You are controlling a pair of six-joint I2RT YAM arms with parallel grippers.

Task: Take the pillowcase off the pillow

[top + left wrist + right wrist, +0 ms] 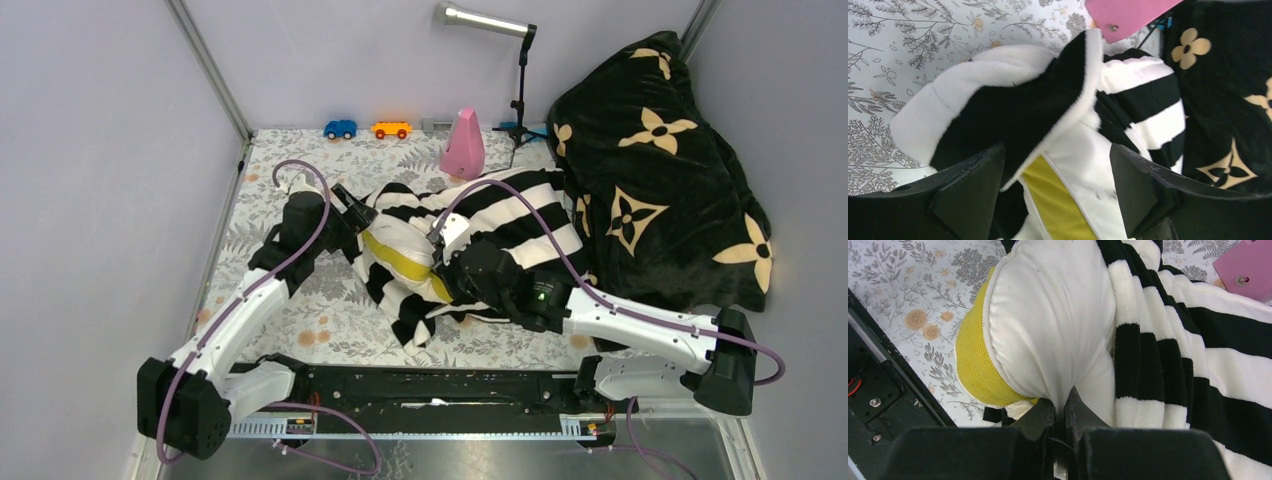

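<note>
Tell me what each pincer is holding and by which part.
Right pincer pinches the pillow by its exposed cream fabric beside the yellow band. Left pincer is open, holding nothing.

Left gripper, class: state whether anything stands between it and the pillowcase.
Nothing visible does. The left gripper, open, straddles the edge of the pillowcase and the bared pillow.

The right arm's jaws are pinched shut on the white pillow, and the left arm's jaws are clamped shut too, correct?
No. The left jaws stand wide open, straddling the pillowcase edge and the pillow, as the left wrist view shows. The right jaws are shut on the pillow.
</note>
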